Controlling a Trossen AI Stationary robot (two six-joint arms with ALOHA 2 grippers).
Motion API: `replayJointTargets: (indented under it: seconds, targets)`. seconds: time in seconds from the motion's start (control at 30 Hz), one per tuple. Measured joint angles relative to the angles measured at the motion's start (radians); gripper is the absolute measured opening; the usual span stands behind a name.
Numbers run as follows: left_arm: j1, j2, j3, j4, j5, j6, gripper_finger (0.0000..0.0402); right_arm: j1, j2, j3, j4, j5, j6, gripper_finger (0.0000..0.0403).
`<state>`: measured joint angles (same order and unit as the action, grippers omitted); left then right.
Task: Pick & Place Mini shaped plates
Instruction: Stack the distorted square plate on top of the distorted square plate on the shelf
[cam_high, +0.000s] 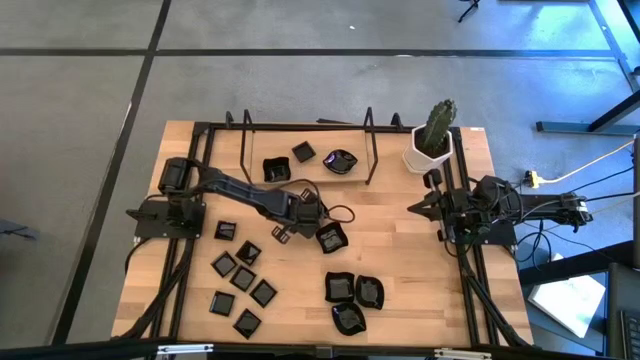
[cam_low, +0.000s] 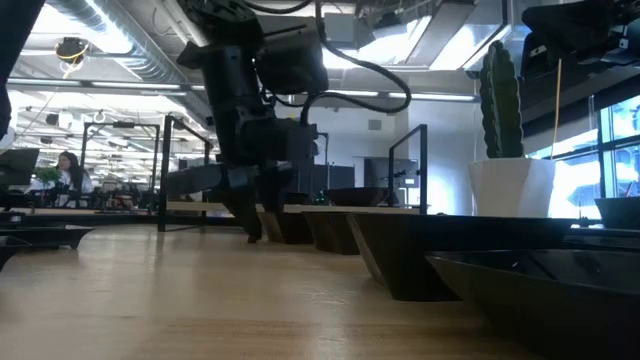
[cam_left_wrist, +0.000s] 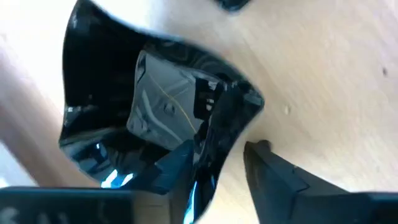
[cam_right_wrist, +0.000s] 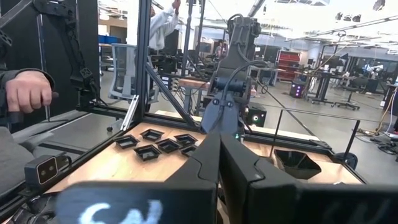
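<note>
Mid-table — left hand (cam_high: 322, 231) seemingly pinching a wavy plate's (cam_high: 333, 238) rim; right hand (cam_high: 418, 208) clenched, empty.

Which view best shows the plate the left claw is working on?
The left wrist view: the wavy-edged plate fills it, its rim between the left claw's fingers. The high view shows it small beside the arm. The low view shows the claw with the plate at its fingertips, and the right wrist view hides it.

High view: straight down over the whole worktop (cam_high: 400, 260). Low view: at worktop level, facing the room. Left wrist view: close above one plate (cam_left_wrist: 155, 112). Right wrist view: across the worktop; shares the left arm (cam_right_wrist: 233, 68) with the high view
</note>
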<state>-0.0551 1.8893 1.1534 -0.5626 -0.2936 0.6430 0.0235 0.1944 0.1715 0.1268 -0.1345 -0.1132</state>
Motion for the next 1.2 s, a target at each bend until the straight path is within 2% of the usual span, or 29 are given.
replayJointTargets:
  seconds: [0.3, 0.53, 0.77, 0.87, 0.97, 1.1, 1.2]
  targets:
    - [-0.015, -0.01, 0.003, -0.045, -0.008, 0.007, 0.0009, 0.0, 0.0, 0.0, 0.0, 0.0, 0.0, 0.001]
    - [-0.053, -0.017, 0.025, -0.166, -0.083, -0.044, 0.0003, 0.0, 0.0, 0.0, 0.0, 0.0, 0.0, 0.001]
    - [-0.12, -0.079, 0.195, -0.306, -0.165, -0.146, 0.0003, 0.0, 0.0, 0.0, 0.0, 0.0, 0.0, 0.001]
    - [-0.14, -0.126, 0.285, -0.39, -0.254, -0.28, 0.0003, 0.0, 0.0, 0.0, 0.0, 0.0, 0.002, 0.001]
    - [-0.129, -0.192, 0.34, -0.44, -0.312, -0.484, 0.0003, 0.0, 0.0, 0.0, -0.001, 0.0, 0.004, 0.001]
    - [-0.087, -0.282, 0.349, -0.509, -0.278, -0.736, 0.0003, 0.0, 0.0, 0.0, 0.0, 0.0, 0.0, 0.001]
    - [-0.037, -0.308, 0.348, -0.568, -0.245, -0.831, 0.0003, 0.0, 0.0, 0.0, 0.0, 0.0, 0.0, 0.001]
